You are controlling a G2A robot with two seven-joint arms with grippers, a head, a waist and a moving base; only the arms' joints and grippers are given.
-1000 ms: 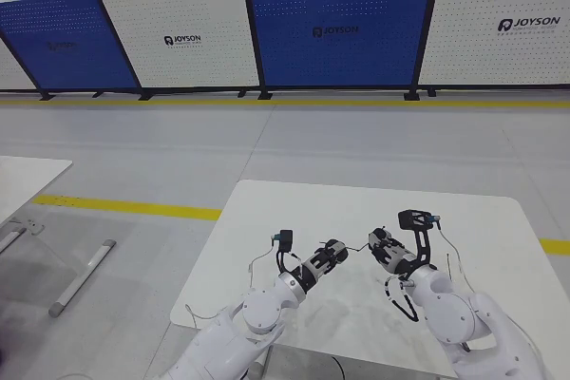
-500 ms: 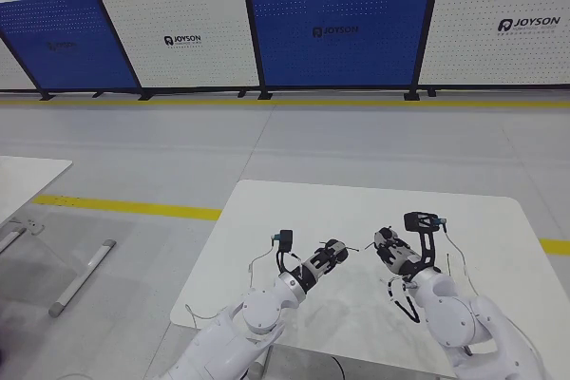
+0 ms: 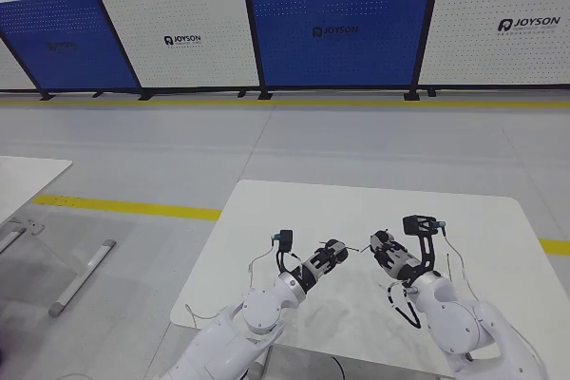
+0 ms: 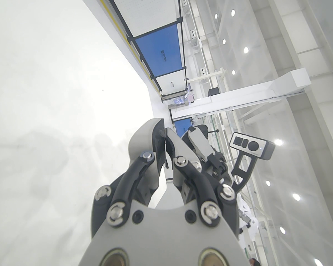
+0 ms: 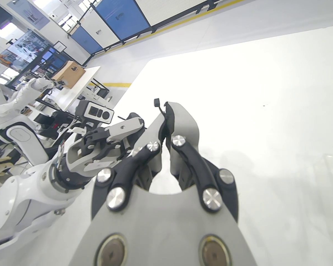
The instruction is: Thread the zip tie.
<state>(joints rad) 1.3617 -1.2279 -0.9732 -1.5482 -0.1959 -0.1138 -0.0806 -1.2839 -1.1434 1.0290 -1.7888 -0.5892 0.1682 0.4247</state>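
Above the middle of the white table (image 3: 361,204), my left gripper (image 3: 339,251) and right gripper (image 3: 374,249) face each other tip to tip, a short gap apart. A thin black zip tie (image 3: 358,251) and a separate black strip reach into that gap. In the right wrist view my right gripper (image 5: 165,112) is shut on the zip tie, whose small square head (image 5: 156,102) sticks out past the fingertips. In the left wrist view my left gripper (image 4: 164,133) is shut, with a thin black strip pinched at its tip. The right gripper (image 4: 196,132) shows just behind it.
The table's far edge and rounded corners (image 3: 242,185) border a grey floor with a yellow line (image 3: 123,205). A second white table (image 3: 19,180) stands off to the left. A row of blue and white panels (image 3: 342,43) closes the back.
The right gripper drew slightly away to the right, then came back toward the left gripper. The left gripper has held its place.
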